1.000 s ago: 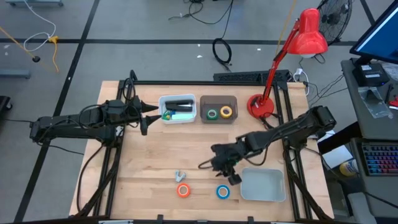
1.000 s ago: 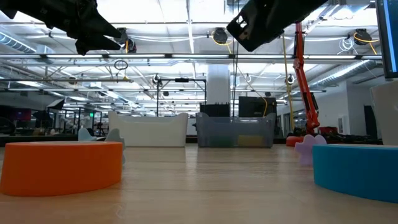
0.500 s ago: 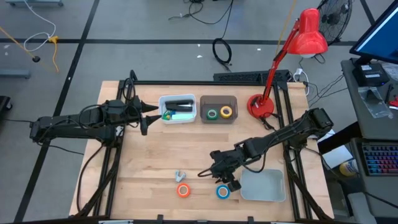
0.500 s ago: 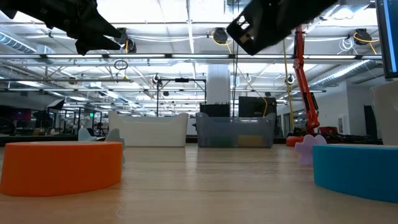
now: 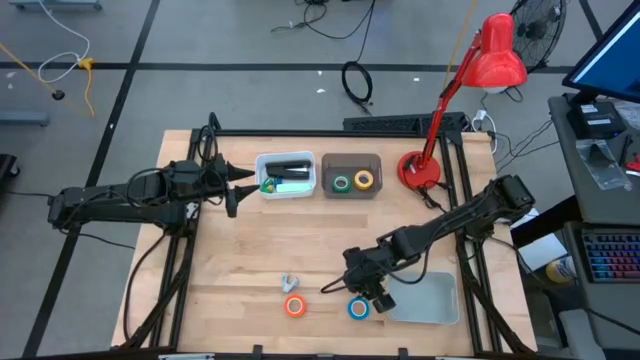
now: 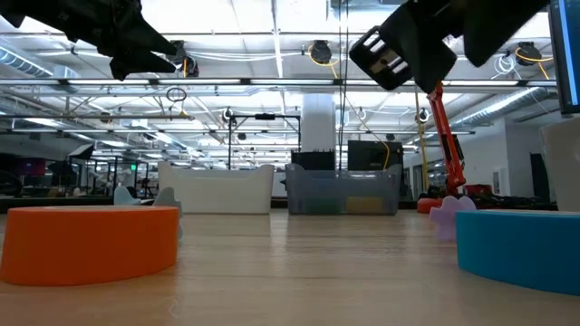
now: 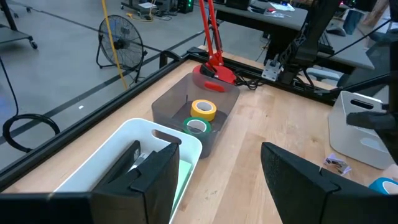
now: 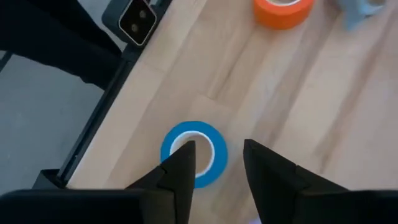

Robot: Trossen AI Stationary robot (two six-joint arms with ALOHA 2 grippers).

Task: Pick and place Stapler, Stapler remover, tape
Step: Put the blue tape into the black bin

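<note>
Now the right gripper (image 8: 214,163) hangs over the blue tape (image 8: 194,152) with jaws spread; left gripper (image 7: 214,174) jaws spread; no writing is readable.

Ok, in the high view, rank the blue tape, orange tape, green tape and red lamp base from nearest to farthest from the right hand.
1. Blue tape, directly under the right hand, at the table's near edge.
2. Orange tape, to its left on the table.
3. Green tape, in the dark bin.
4. Red lamp base, at the far edge.

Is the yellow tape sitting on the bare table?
No, the yellow tape lies inside the dark bin, next to the green tape.
</note>
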